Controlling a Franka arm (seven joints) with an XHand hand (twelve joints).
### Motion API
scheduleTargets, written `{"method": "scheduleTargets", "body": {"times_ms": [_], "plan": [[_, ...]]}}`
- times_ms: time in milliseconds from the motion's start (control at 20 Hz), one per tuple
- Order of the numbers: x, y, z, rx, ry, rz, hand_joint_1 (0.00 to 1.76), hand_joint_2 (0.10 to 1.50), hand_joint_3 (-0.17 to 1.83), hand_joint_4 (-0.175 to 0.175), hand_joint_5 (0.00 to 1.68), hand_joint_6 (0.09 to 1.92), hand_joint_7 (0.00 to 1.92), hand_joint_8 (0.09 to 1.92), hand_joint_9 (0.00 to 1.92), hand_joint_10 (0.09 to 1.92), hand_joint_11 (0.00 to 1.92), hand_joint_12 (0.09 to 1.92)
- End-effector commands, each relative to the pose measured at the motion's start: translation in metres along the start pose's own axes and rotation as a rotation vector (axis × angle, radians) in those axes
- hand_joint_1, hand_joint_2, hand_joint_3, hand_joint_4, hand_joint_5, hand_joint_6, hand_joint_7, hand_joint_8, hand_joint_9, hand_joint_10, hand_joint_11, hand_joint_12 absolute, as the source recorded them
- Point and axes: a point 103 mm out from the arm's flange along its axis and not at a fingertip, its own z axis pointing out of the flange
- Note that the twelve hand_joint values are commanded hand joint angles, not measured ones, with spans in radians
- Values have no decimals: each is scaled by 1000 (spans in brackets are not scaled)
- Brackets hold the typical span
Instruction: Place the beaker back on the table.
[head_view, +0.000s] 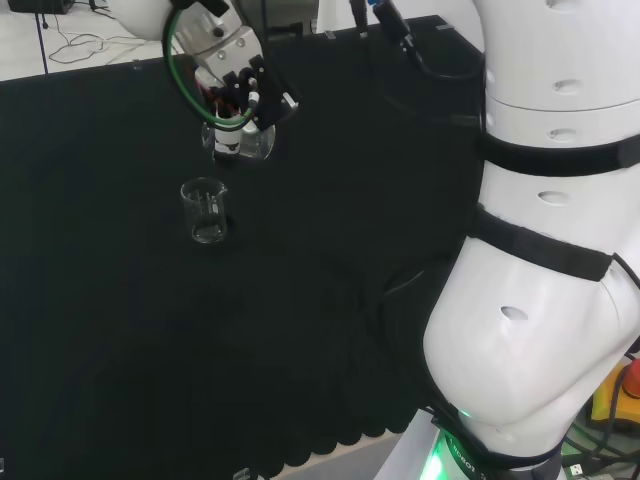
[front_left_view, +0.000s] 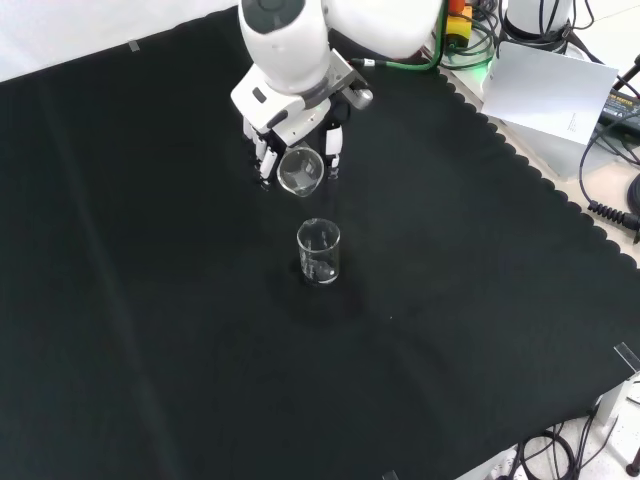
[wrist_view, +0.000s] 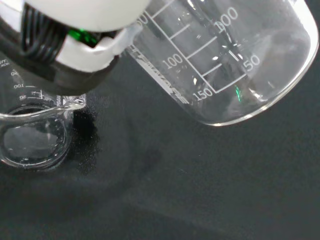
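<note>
Fingers (front_left_view: 265, 160) of my hand (front_left_view: 295, 130) curl round a clear glass beaker (front_left_view: 300, 170), held tilted above the black cloth (front_left_view: 150, 330), not touching it. In the wrist view its scale marks run slantwise. 1 second beaker (front_left_view: 319, 251) stands upright on the cloth just beside it, nearer the front camera.

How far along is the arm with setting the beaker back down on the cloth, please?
Not yet done. The hand holds the tilted beaker above the black cloth, behind a second beaker standing upright. Still to do: lower it, stand it on the cloth, release.
</note>
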Motion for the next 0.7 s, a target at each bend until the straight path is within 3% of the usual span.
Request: {"method": "scheduleTargets", "body": {"times_ms": [50, 700], "plan": [[-20, 2, 14, -38, 128, 26, 1118, 710, 577, 175, 1252, 677, 1624, 87, 1553, 87, 1221, 809], [-49, 7, 61, -138, 334, 58, 1118, 712, 574, 175, 1250, 680, 1622, 87, 1549, 87, 1206, 814]]}}
